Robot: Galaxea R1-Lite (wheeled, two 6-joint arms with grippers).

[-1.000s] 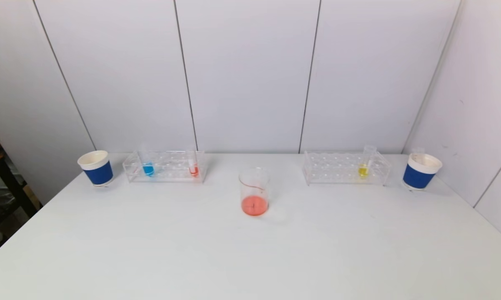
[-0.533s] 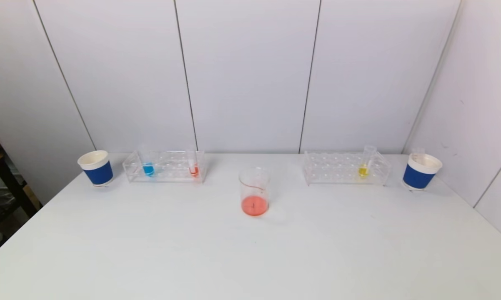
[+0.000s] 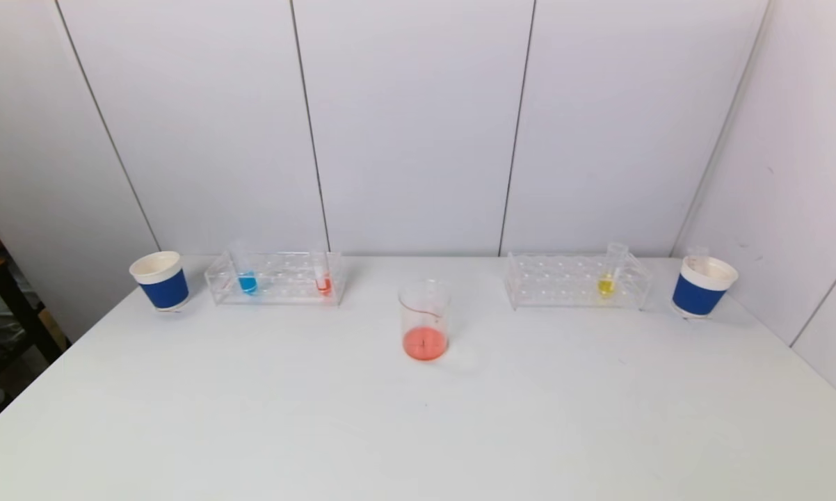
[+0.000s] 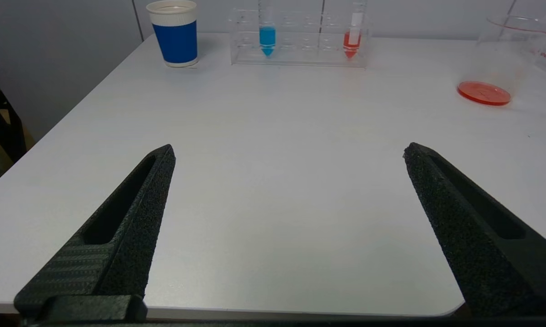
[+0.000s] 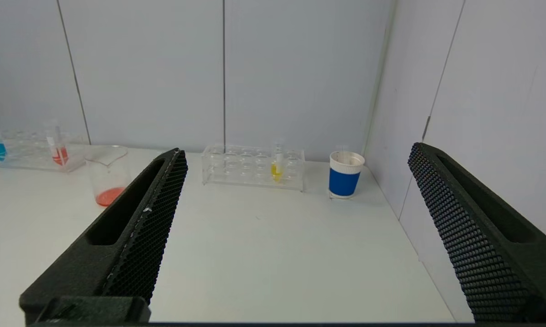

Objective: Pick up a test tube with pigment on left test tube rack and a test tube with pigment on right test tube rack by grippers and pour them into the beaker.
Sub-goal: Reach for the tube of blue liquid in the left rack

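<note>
A clear left rack (image 3: 276, 277) at the back left holds a blue-pigment tube (image 3: 247, 281) and a red-pigment tube (image 3: 323, 282). A clear right rack (image 3: 576, 281) holds a yellow-pigment tube (image 3: 606, 283). A glass beaker (image 3: 425, 320) with red liquid in its bottom stands mid-table. Neither arm shows in the head view. My left gripper (image 4: 289, 152) is open and empty over the table's front edge, far from the left rack (image 4: 300, 38). My right gripper (image 5: 296, 152) is open and empty, far from the right rack (image 5: 253, 166).
A blue and white paper cup (image 3: 160, 280) stands left of the left rack. Another (image 3: 702, 286) stands right of the right rack, with a clear tube in it, close to the side wall (image 3: 793, 174). The white table (image 3: 418, 431) spreads in front.
</note>
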